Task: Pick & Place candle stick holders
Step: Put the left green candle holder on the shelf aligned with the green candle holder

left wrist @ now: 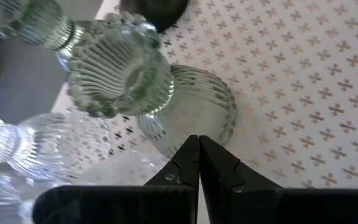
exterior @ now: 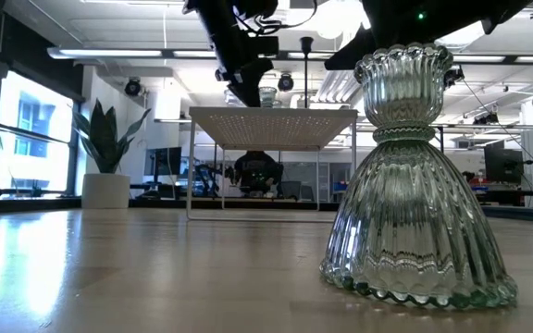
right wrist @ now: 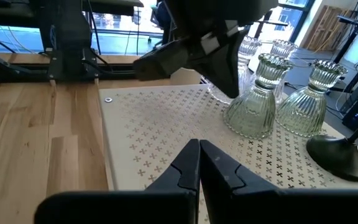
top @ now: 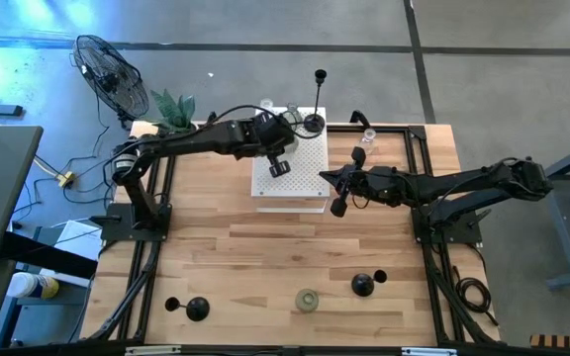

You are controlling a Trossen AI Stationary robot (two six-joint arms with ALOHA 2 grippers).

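On the white perforated box (top: 300, 178) stand several clear glass holders (right wrist: 253, 102) (right wrist: 306, 99) and a black holder with a tall thin stem (top: 315, 121). My left gripper (top: 278, 168) is shut over the box, its tips right beside one ribbed glass holder (left wrist: 166, 93). My right gripper (top: 338, 206) is shut and empty at the box's right edge, pointing at the holders (right wrist: 199, 144). A greenish glass holder (top: 308, 299) and black holders (top: 362, 285) (top: 198, 309) stand on their bases near the table's front edge. My left gripper's shut fingertips (left wrist: 191, 149) stand right by the bell-shaped base (left wrist: 197, 106) of the ribbed glass holder, coming slanting down from the table's left. I cannot tell whether they touch it. The holder stands upright on the box.
Another clear glass holder (top: 369, 136) stands on the table at the far right. A potted green plant (top: 173, 107) sits at the far left corner. A fan (top: 112, 74) stands beyond the table. Black frame rails (top: 156, 227) run along both sides.
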